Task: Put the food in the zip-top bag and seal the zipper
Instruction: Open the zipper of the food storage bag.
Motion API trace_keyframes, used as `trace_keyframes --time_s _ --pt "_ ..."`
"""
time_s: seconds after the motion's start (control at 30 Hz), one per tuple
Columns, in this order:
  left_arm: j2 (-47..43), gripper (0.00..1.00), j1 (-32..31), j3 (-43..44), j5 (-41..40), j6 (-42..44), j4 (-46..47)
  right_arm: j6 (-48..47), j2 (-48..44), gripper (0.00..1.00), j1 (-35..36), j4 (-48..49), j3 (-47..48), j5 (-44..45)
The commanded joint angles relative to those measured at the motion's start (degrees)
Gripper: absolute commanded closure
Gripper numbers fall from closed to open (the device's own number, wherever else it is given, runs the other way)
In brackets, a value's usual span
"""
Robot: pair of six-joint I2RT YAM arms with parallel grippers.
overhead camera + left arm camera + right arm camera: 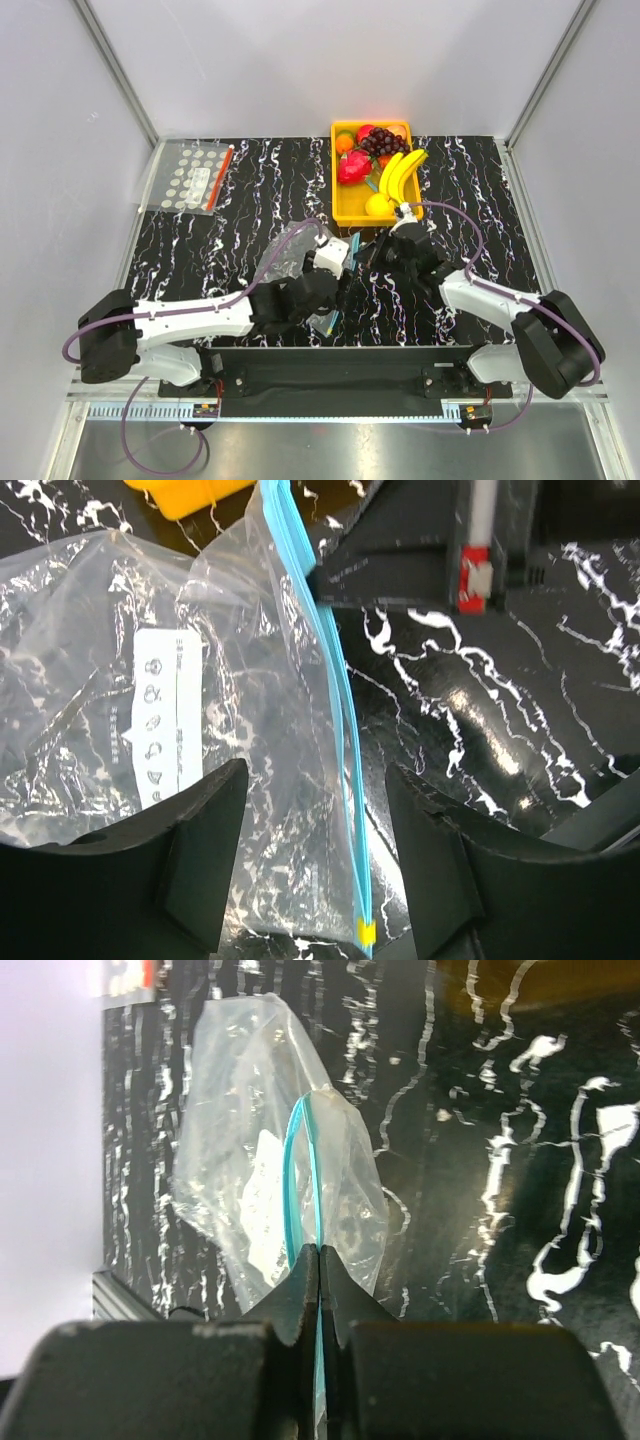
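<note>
The clear zip-top bag (292, 250) lies crumpled at mid-table, its teal-blue zipper (338, 700) running along the mouth edge. My left gripper (315, 865) is open, its jaws standing on either side of the bag's mouth near the strip's yellow end. My right gripper (318, 1260) is shut on the zipper (292, 1175) at the bag's far end; the strip parts just beyond the jaws. The bag (270, 1150) looks empty. The food sits in the yellow tray (342, 207): bananas (400, 172), lemon (377, 205), grapes (382, 141), and an orange-red fruit (346, 143).
A red strawberry-like toy (353, 167) also lies in the tray. A clear bag with white dots and a red strip (192, 176) lies at the back left. White walls enclose the black marbled table (250, 190).
</note>
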Motion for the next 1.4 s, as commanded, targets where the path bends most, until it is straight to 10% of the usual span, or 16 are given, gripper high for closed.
trace_keyframes --time_s 0.0,1.0,1.13,1.37 --pt "0.99 0.37 0.98 3.32 1.11 0.63 -0.3 -1.74 -3.45 1.0 1.37 3.47 -0.58 0.17" --pt "11.19 0.74 5.03 8.16 10.18 0.1 1.46 -3.06 -8.9 1.0 2.69 0.74 -1.72 2.1" --pt "9.36 1.0 6.08 9.39 6.93 1.94 -4.07 -3.67 -8.73 1.0 2.69 -1.89 -1.9 3.86" --pt "2.94 1.0 7.05 15.62 -4.3 4.76 -25.31 -2.62 -7.41 1.0 2.78 -1.81 -4.54 6.23"
